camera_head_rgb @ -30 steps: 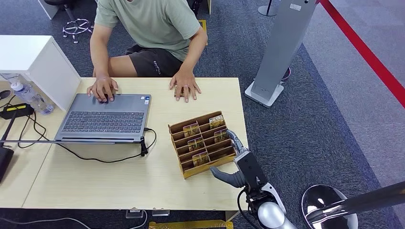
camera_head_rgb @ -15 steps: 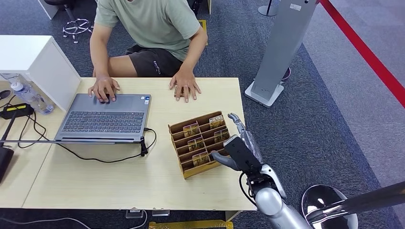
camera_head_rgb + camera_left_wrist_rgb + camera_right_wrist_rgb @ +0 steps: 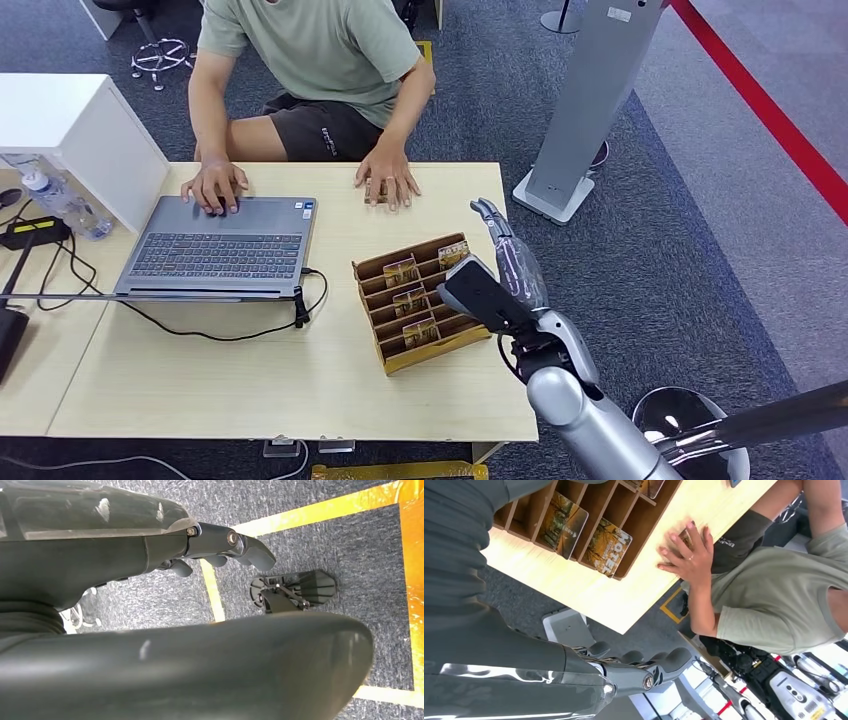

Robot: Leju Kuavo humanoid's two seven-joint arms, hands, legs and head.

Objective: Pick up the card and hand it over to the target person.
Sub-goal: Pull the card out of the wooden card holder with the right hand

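A card (image 3: pixel 453 251) in the rack (image 3: pixel 424 299), frame centre, is judged light, stiff, slick; its top edge should be pinched. The right hand (image 3: pixel 492 272) is spread, empty.

The right hand (image 3: pixel 497 278) has moved up and forward from the near right corner of the cardboard card rack (image 3: pixel 425 300), and now its fingers are open and hover over the rack's right side.

Card rack (image 3: pixel 420 300) on table (image 3: pixel 250 370), right of laptop (image 3: pixel 225 245).
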